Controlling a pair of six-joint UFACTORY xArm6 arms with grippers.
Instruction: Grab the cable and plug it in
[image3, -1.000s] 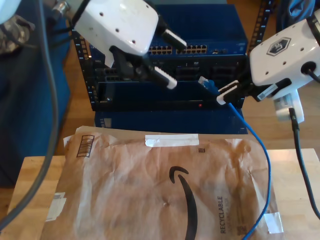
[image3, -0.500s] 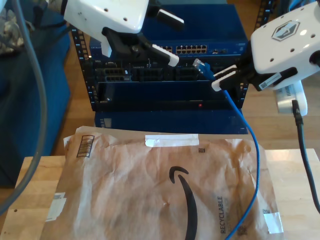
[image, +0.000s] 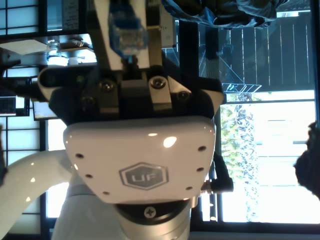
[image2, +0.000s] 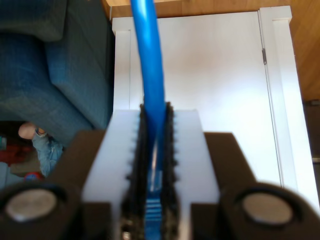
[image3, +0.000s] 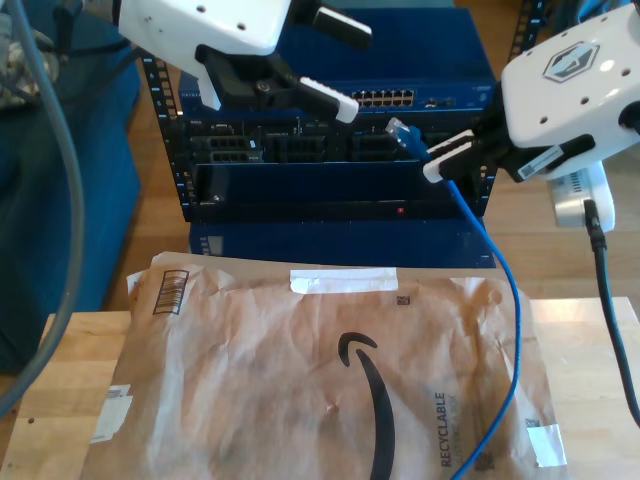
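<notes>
— What shows from the first wrist?
— My second gripper (image: 130, 50), faced head-on, its white housing towards the lens. The translucent-blue plug (image: 127, 30) of the cable sticks out between its fingers.

— And from the second wrist?
— My second gripper (image2: 152, 165) is clamped on the cable (image2: 150, 60): the ribbed pads (image2: 192, 150) press it from both sides, and the blue line runs on away from them.

— The exterior view?
— On its right, my second gripper (image3: 445, 160) holds the cable (image3: 500, 290) just behind the plug (image3: 400, 130), which points at the blue rack of network switches (image3: 300, 150) at the far side. The cable hangs down over the brown paper mailer (image3: 300, 380) on the near wooden table (image3: 60, 350). On that view's left, my first gripper (image3: 335, 62) hangs before the rack, jaws spread, holding nothing.
</notes>
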